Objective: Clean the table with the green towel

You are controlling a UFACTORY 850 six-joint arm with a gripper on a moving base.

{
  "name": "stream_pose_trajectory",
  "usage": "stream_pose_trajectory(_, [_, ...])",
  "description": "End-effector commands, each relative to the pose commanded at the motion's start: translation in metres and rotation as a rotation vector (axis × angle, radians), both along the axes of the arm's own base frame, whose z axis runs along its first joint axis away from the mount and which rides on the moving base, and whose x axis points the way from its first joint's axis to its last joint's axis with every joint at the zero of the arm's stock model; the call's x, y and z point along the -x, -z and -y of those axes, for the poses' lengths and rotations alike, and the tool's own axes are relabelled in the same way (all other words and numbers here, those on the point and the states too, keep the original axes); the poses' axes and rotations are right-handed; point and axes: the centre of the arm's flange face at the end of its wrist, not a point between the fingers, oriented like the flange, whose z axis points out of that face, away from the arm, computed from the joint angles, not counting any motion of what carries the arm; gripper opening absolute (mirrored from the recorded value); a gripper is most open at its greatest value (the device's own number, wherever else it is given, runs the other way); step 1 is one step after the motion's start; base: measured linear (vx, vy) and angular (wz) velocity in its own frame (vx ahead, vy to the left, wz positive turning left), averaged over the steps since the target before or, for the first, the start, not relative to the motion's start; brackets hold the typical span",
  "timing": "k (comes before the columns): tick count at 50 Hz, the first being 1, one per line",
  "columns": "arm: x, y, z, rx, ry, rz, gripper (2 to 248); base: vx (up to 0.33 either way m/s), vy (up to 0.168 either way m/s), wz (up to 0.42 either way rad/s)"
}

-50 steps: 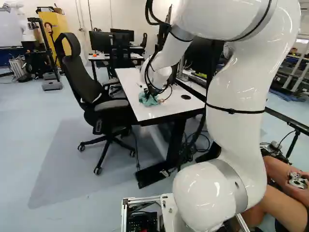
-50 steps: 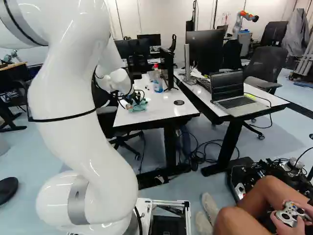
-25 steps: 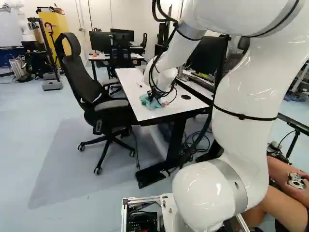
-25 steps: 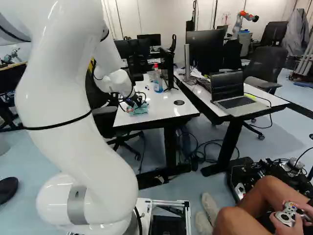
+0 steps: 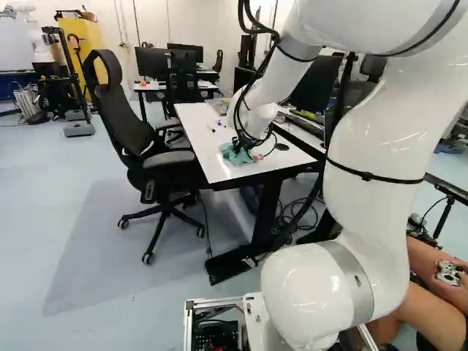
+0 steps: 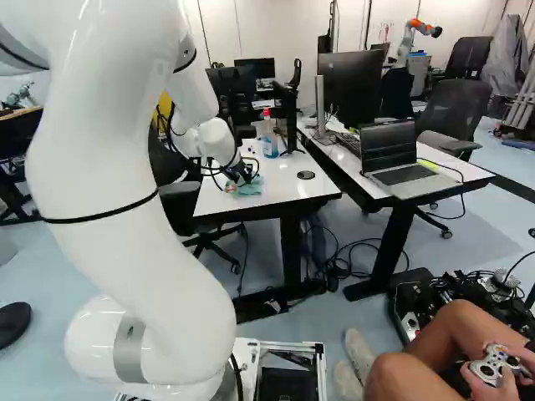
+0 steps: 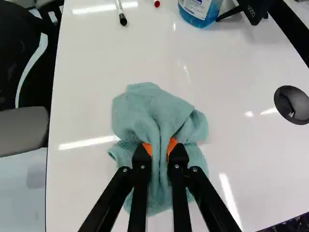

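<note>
My gripper (image 5: 241,146) is low over the white table (image 5: 212,157) near its closer end, at the green towel (image 5: 235,155). In the wrist view the gripper (image 7: 160,151) is shut on a fold of the green towel (image 7: 154,106), its orange pads (image 7: 172,145) pressing from both sides. The rest of the towel lies bunched on the tabletop (image 7: 87,183), spreading ahead of and around the fingers.
Beyond the towel stand a bottle of blue liquid (image 7: 199,10), a marker (image 7: 120,13) and a monitor stand (image 7: 251,8). A round cable hole (image 7: 292,104) lies beside it. A black chair (image 5: 157,157) adjoins the table; a laptop (image 6: 397,159) rests on the neighbouring desk.
The gripper and the towel held in it have moved a little across the tabletop, to the right in both base views. The base has not moved.
</note>
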Motion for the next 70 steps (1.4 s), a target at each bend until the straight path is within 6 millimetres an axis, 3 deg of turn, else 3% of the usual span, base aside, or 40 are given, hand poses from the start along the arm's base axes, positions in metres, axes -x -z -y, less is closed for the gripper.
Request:
stream_pose_trajectory(45, [0.006, -0.04, 0.0, 0.0, -0.002, 0.0, 50, 0.0, 0.0, 0.0])
stream_pose_trajectory(70, [0.025, -0.063, -0.008, 0.004, -0.021, -0.078, 50, 0.0, 0.0, 0.0])
